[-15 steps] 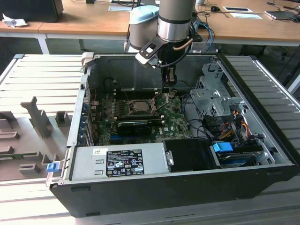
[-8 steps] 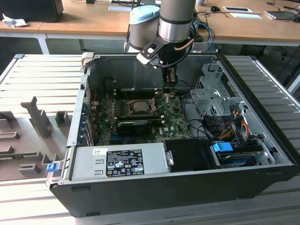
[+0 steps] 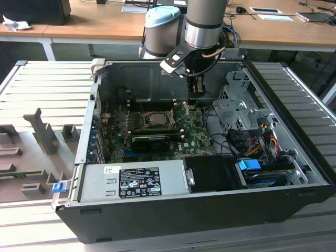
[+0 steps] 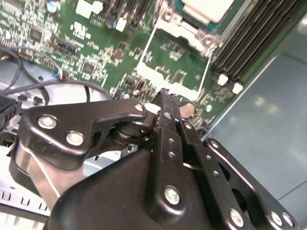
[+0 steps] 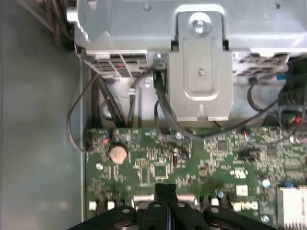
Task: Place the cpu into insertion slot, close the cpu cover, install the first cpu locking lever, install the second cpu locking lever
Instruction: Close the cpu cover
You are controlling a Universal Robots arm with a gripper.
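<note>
Grey holders (image 3: pixel 39 131): they stand on the ridged worktop (image 3: pixel 47 84), at the exterior view's left, beside the case.
Blue clip (image 3: pixel 58 186): it sits at the near corner of the case.
Computer case (image 3: pixel 157 218): big and black, it lies open on the worktop.
Power box (image 3: pixel 131 181): silver with a label, it runs along the near wall inside the case.
Motherboard (image 3: pixel 194 139): green, it lies flat on the floor of the case.
Cpu (image 3: pixel 156 118): it sits in its slot in the middle of the motherboard, pale top up. The second wrist view shows the pale top too (image 4: pixel 206 7).
Cpu cover (image 4: pixel 192 29): a metal frame stands open, swung back off the pale top.
Cover sides (image 3: pixel 181 112): two rods slant up just beside the slot, on the side toward the exterior view's right.
Gripper (image 3: pixel 195 97): it hangs low over the motherboard, near the open cpu cover. It is narrow, with its black fingers pressed together in both wrist views (image 4: pixel 165 96) (image 5: pixel 165 188).
Round battery (image 5: pixel 118 153): it lies on the motherboard, near the gripper tips.
Drive cage (image 3: pixel 236 105): silver, it stands at the exterior view's right.
Coloured wires (image 3: pixel 257 142): they bunch up beside the drive cage.
</note>
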